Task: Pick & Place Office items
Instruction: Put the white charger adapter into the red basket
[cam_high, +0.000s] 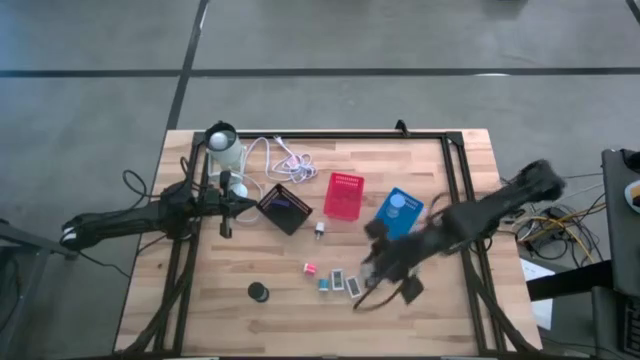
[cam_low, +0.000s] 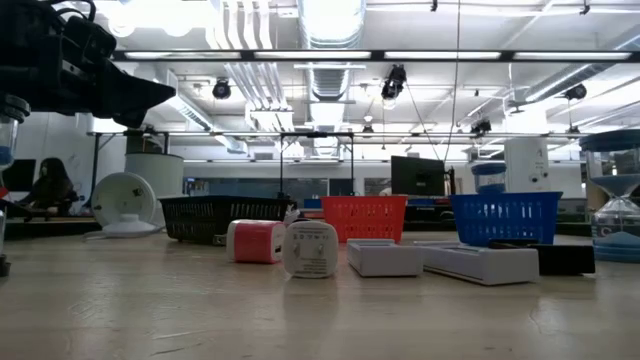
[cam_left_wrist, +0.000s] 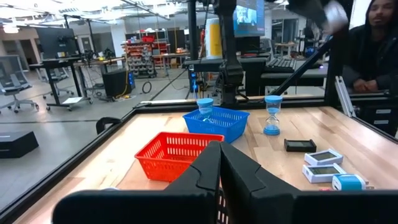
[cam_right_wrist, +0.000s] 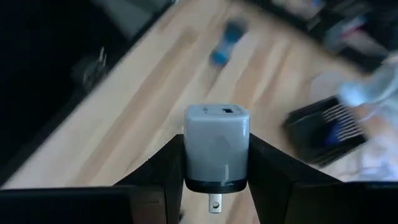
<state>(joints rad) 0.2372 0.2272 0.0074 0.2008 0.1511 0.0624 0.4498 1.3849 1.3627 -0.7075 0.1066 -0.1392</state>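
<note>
My right gripper (cam_right_wrist: 216, 158) hangs above the table's middle right (cam_high: 385, 262), shut on a white charger block (cam_right_wrist: 216, 140) with a dark base and a metal prong. My left gripper (cam_left_wrist: 220, 163) is shut and hovers by the black mesh bin (cam_high: 283, 208). On the table lie a pink block (cam_high: 310, 268), a teal block (cam_high: 324, 284), two white blocks (cam_high: 346, 284), a black disc (cam_high: 259, 291) and a black piece (cam_high: 410, 290). One pale-blue hourglass (cam_left_wrist: 204, 107) stands in the blue bin (cam_high: 400, 212); another (cam_left_wrist: 272, 115) stands beside it. My right gripper pinches the charger block between its two fingers (cam_right_wrist: 168, 163), one on each of two opposite side faces (cam_right_wrist: 189, 149). The block is lifted clear of the table, its prong end (cam_right_wrist: 215, 202) toward the gripper's body and its port end (cam_right_wrist: 227, 111) pointing away.
The red bin (cam_high: 344, 196) stands between the black and blue bins. A white lamp (cam_high: 222, 148) and its cable (cam_high: 285, 158) occupy the far left. A small white item (cam_high: 320, 230) lies near the middle. A person (cam_left_wrist: 373, 43) stands beyond the table's right side.
</note>
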